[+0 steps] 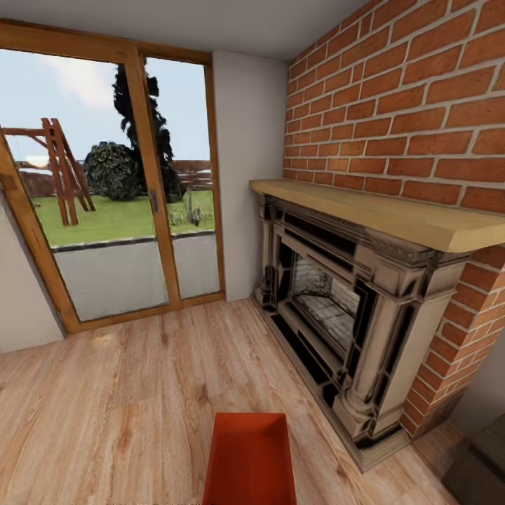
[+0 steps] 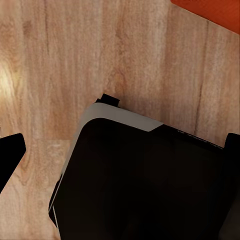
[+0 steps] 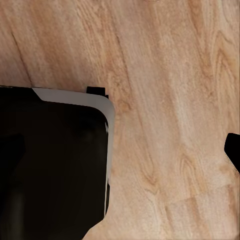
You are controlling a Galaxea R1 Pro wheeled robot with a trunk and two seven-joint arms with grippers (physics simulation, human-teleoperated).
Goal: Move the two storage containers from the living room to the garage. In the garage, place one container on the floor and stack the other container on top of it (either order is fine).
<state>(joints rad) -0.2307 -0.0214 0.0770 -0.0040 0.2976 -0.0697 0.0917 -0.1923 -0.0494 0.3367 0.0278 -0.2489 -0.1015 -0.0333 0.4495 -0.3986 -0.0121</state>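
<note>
One orange-red storage container stands on the light wood-plank floor of the living room, at the near middle of the head view and just left of the fireplace base. A corner of the container also shows in the left wrist view. My left gripper hangs open over my dark base, with black fingertips far apart and nothing between them. My right gripper is open above the planks, one fingertip showing, the other lost against the black base. The garage is out of view.
A dark-framed fireplace with a light wood mantel juts from the red-brick wall on the right. Wood-framed glass doors stand ahead on the left. A dark piece of furniture sits at the near right. My black base is below both wrists.
</note>
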